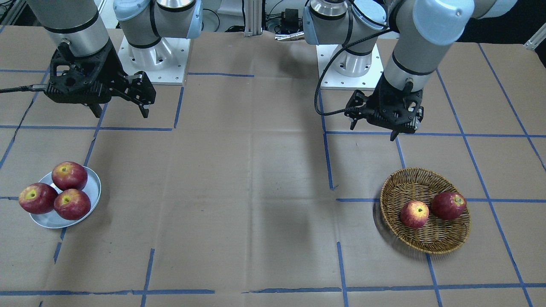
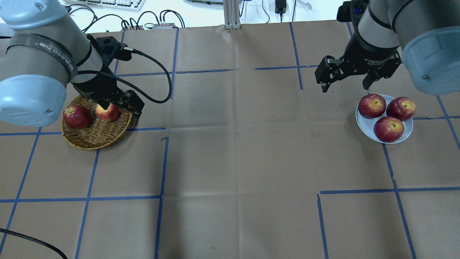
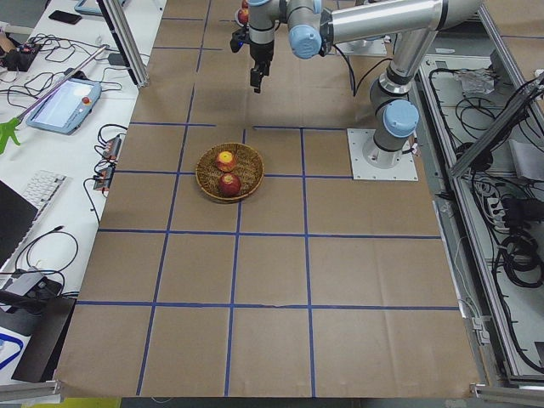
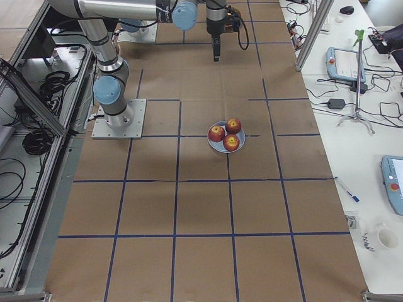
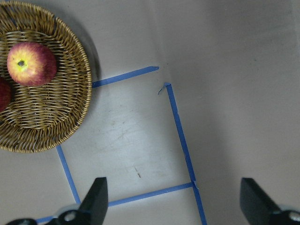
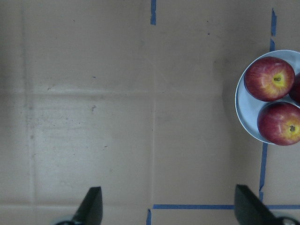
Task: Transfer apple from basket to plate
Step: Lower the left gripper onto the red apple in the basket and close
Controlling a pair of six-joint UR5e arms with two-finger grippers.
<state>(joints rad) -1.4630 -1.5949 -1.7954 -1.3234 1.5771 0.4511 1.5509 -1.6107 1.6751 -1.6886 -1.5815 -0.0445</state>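
Nearest the operators' edge, the basket sits on the brown paper on the robot's left side of the table. The apple lies inside it, stem end up, on the side toward the table's middle. A darker red apple lies just beside it.

At the opposite end the plate carries three red apples, packed together.

Farther back, the left gripper hangs above the table on the robot's side of the basket, fingers pointing down and spread wide with nothing between them. In its wrist view the gap between the fingers is over bare paper and blue tape. The apple sits up in the left corner of that view, well off from the fingers and outside their span.

The right gripper hangs high, back from the plate, its jaws also wide apart and empty.
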